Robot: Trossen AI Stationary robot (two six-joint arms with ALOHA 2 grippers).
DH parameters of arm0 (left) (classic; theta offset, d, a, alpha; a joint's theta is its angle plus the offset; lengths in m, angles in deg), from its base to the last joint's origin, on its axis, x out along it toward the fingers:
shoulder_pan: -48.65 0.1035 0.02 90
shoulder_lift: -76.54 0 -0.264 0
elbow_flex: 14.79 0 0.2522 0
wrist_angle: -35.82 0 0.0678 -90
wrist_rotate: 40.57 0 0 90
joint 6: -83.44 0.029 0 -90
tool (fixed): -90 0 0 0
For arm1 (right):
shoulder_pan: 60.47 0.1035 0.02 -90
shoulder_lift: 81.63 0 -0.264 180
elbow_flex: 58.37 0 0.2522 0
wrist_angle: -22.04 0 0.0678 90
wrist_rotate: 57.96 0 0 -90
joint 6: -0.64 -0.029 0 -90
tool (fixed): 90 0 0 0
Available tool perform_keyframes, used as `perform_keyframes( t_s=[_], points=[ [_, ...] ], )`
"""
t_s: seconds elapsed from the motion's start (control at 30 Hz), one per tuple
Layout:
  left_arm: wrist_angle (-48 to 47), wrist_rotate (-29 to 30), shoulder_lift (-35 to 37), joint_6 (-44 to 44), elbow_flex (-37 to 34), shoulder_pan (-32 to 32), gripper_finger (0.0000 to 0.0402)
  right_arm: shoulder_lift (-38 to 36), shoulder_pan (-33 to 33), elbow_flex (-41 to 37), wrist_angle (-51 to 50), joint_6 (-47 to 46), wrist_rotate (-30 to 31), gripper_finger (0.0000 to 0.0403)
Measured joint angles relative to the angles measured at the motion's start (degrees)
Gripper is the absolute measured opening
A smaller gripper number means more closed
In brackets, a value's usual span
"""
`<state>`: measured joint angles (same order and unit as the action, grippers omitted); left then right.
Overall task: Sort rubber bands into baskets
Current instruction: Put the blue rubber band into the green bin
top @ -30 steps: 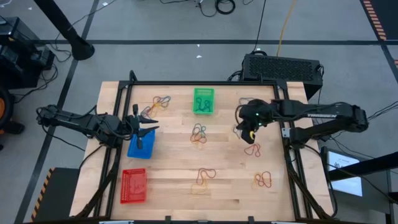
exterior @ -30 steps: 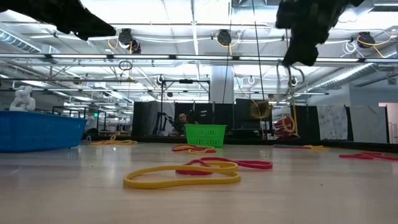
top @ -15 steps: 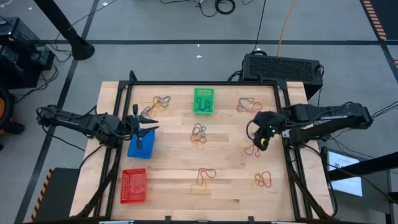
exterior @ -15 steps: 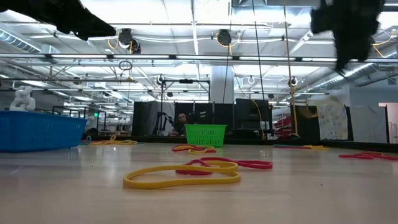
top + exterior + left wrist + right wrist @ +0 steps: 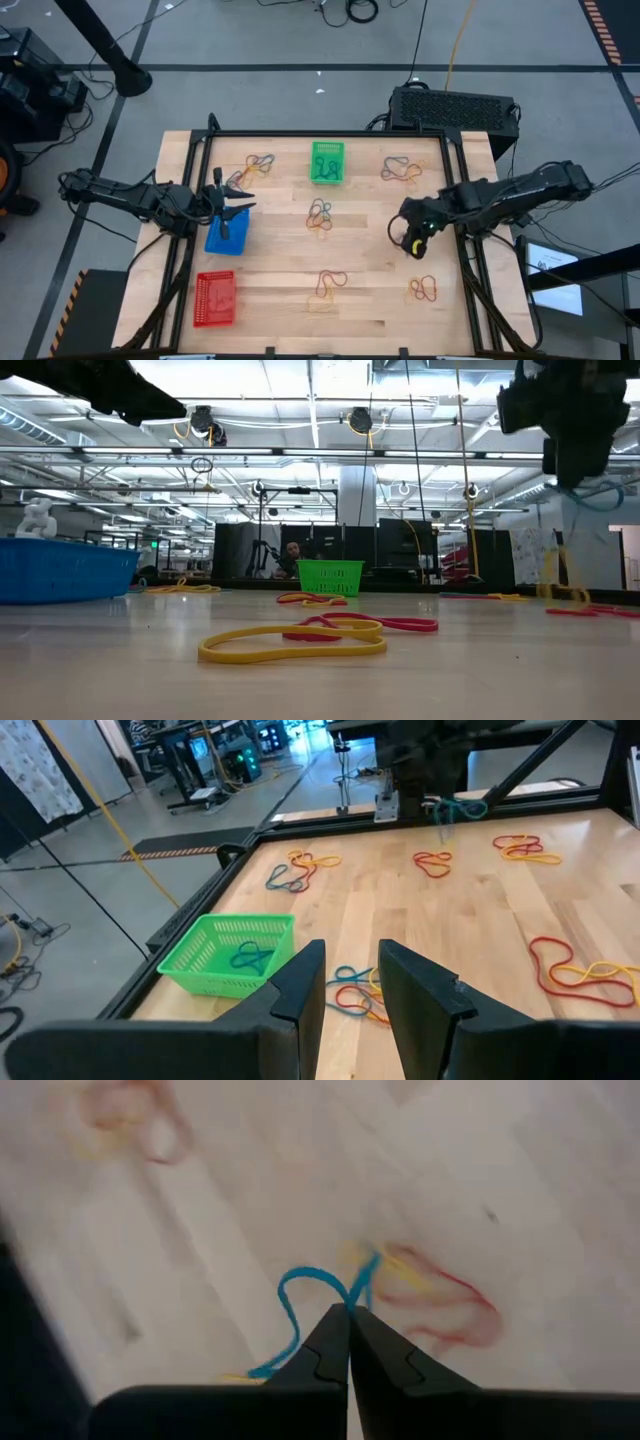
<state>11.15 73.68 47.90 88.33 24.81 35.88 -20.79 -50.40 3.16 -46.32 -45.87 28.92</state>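
Note:
My right gripper [image 5: 415, 238] hovers above the table's right part, shut on a blue rubber band [image 5: 300, 1285], over a red and yellow band [image 5: 440, 1300] that lies on the wood. In the low view a yellow strand [image 5: 552, 572] hangs beside the blue band [image 5: 600, 495] down to the table. My left gripper [image 5: 350, 990] stands open and holds nothing, above the blue basket [image 5: 227, 232] at the left. The green basket [image 5: 327, 162] sits at the far middle with a dark band in it. The red basket [image 5: 215, 298] sits near left. My right gripper pinches one strand of the blue band [image 5: 352, 1302] between its two fingertips, which slant down from above. The band loops out past the fingertips and hangs clear of the table. Whether the yellow strand is also in the pinch I cannot tell.
Loose clusters of bands lie at the far left [image 5: 258, 162], the middle [image 5: 320, 214], the far right [image 5: 400, 168], the near middle [image 5: 330, 284] and the near right [image 5: 425, 290]. A large black box [image 5: 455, 108] stands behind the table's far edge.
My right gripper, still shut, has swung from the far-right cluster toward the table's near and right edges, sunk a little, tipped further down and rolled. The blue band has gone with it, clear of the table.

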Motion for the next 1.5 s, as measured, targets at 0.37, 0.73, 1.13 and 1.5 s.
perform_keyframes(
  t_s=[0.37,0.73,1.13,1.5],
  points=[
    [-0.08,0.0,0.0,-0.05,0.0,0.01,0.0105,5.3,0.87,-0.07,-7.86,-6.31,-0.72,0.0],
    [-0.11,0.0,-0.02,-0.07,0.0,0.0,0.0105,5.88,1.72,-0.05,-12.36,-10.38,2.96,0.0],
    [-0.09,0.0,-0.02,-0.09,0.0,0.02,0.0105,5.83,2.38,-0.05,11.37,-4.35,3.17,0.0033],
    [-0.11,0.0,0.0,-0.09,0.0,0.02,0.0105,5.83,2.38,-0.2,11.71,-3.17,7.53,0.0135]
  ],
)
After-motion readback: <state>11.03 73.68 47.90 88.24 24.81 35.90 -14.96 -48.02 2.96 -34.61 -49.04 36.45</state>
